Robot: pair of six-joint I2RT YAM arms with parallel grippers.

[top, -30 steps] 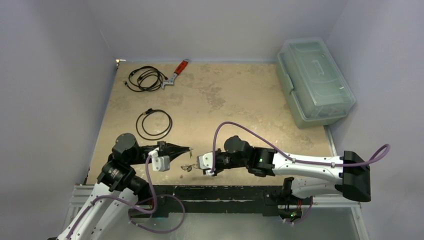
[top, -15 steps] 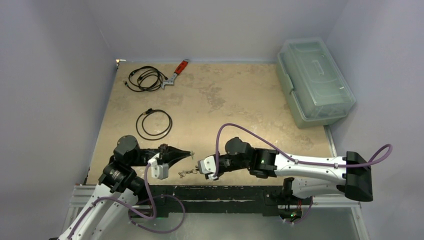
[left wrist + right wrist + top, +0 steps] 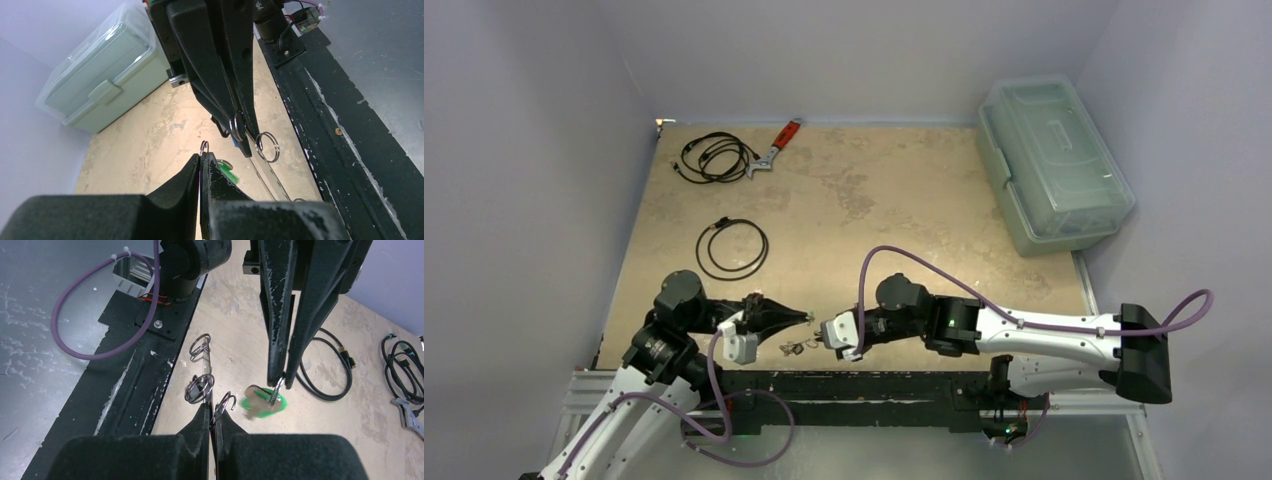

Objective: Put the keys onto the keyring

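Note:
My left gripper [image 3: 808, 318] [image 3: 201, 156] is shut on the small split ring of a green-tagged key [image 3: 228, 173] [image 3: 263, 402]. The key hangs well above the tabletop. Facing it tip to tip, my right gripper [image 3: 818, 340] [image 3: 211, 411] is shut on the keyring [image 3: 200, 388] [image 3: 267, 148] [image 3: 793, 347], a thin grey metal strip with small rings dangling from it. In the right wrist view the left gripper [image 3: 277, 382] comes down from above, a finger-width right of the keyring. No other keys show.
Two coiled black cables [image 3: 732, 248] [image 3: 714, 157] and a red-handled wrench [image 3: 776, 146] lie at the far left. A translucent lidded box [image 3: 1054, 165] stands at the far right. The black base rail [image 3: 874, 385] runs along the near table edge, right beside the grippers.
My left gripper has moved with the green key toward the near edge, closer to the right gripper's tip. The dangling keyring has shifted slightly toward the near edge and the left.

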